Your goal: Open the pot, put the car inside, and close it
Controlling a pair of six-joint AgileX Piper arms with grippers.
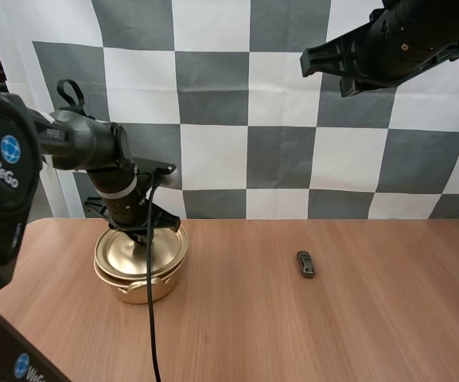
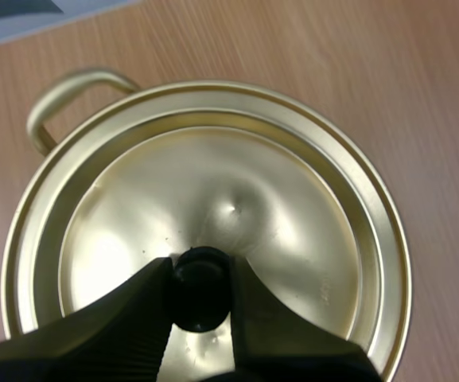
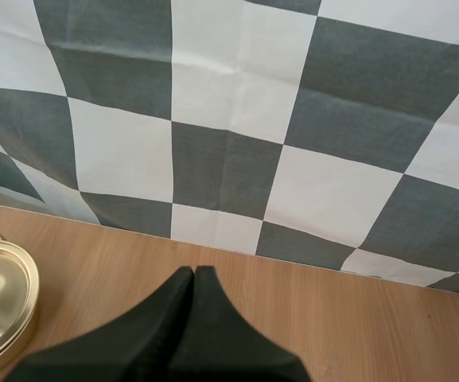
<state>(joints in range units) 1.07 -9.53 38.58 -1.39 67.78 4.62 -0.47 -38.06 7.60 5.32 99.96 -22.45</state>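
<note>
**Lid knob pinched, pot just opening**

The pot [image 1: 145, 288] stands at the left of the table [image 1: 372, 326]. Its lid [image 2: 245, 183] is just off the rim. My left claw [image 2: 200, 270] is down over the lid's middle, and its two fingers pinch the small black knob [image 2: 200, 280] between them. The car [image 1: 305, 263] lies on bare wood well to the pot's right, touching nothing. My right claw [image 3: 193, 277] hangs high over the table's right side, its fingers pressed together on nothing.

I judge this to be the opening step: the grip is made and the lift has just begun. The lift calls for a straight pull upward, so the knob does not slip from my tips. The lid then needs setting down clear of the car, which leaves the pot's mouth free for my right claw to bring the car over.
</note>
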